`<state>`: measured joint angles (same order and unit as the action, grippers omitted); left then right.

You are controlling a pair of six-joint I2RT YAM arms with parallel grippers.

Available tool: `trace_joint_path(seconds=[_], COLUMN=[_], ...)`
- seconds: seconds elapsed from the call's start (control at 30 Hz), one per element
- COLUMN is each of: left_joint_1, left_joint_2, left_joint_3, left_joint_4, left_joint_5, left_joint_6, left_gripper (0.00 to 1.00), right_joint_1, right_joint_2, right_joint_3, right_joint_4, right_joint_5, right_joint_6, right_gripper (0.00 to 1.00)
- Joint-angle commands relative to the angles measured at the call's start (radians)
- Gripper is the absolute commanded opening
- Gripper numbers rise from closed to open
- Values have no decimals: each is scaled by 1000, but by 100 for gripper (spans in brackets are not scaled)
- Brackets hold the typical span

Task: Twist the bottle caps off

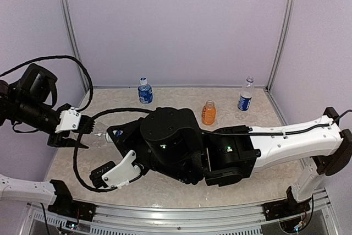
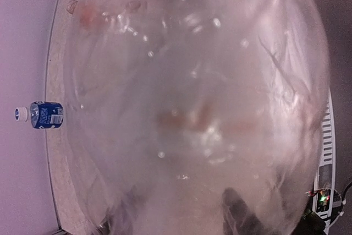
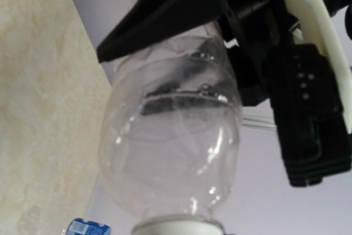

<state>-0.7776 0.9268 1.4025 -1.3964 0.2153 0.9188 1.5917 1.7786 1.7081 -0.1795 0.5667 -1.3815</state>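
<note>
The left gripper [image 1: 88,135] had its jaws partly apart, clamped on the base of the clear bottle [image 1: 101,136], which lay sideways above the table [image 1: 181,196]. The right gripper [image 1: 114,134] was closed on the whitish cap [image 3: 176,227] at that bottle's other end. Its walls were see-through; any contents could not be made out. Well beyond the clear bottle, toward the back wall, three capped bottles stood upright: a blue-labelled bottle [image 1: 145,92], a short bottle [image 1: 208,113] holding orange liquid, and, farthest right, a second blue-labelled bottle [image 1: 245,97].
</note>
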Motion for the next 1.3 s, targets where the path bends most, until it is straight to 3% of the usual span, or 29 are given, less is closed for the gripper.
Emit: trace_joint_path(seconds=[0.0, 0.07, 0.1, 0.13, 0.33, 0.53, 0.63, 0.8, 1.07, 1.27], left_joint_1=[-12, -3, 1, 7, 13, 7, 0, -7, -12, -12], left_joint_2=[-17, -23, -24, -27, -44, -46, -49, -46, -44, -42], left_joint_3=[-1, -24, -35, -49, -152, -236, -272, -307, -309, -306], left_joint_4=[106, 150, 175, 206, 481, 727, 809, 852, 865, 862], left_joint_5=[117, 69, 41, 9, -226, -422, -472, -504, -505, -504], left_joint_6=[-59, -67, -67, -67, -11, 108, 175, 236, 255, 261], left_gripper=[26, 25, 25, 26, 27, 28, 29, 29, 29, 29], right_joint_1=[-17, -26, -31, -38, -133, -365, -423, -468, -491, -501], right_joint_2=[11, -14, -26, -42, -185, -240, -197, -128, -80, -80], right_joint_3=[-90, -96, -95, -97, -183, -238, -208, -128, -84, -103], right_joint_4=[172, 191, 208, 210, 222, 256, 258, 222, 193, 218], right_joint_5=[80, 64, 58, 45, -176, -702, -746, -793, -864, -878], right_joint_6=[-42, 60, 120, 186, 663, 1389, 1627, 1867, 1934, 1952], right_gripper=[40, 72, 93, 99, 99, 99, 99, 86, 59, 23])
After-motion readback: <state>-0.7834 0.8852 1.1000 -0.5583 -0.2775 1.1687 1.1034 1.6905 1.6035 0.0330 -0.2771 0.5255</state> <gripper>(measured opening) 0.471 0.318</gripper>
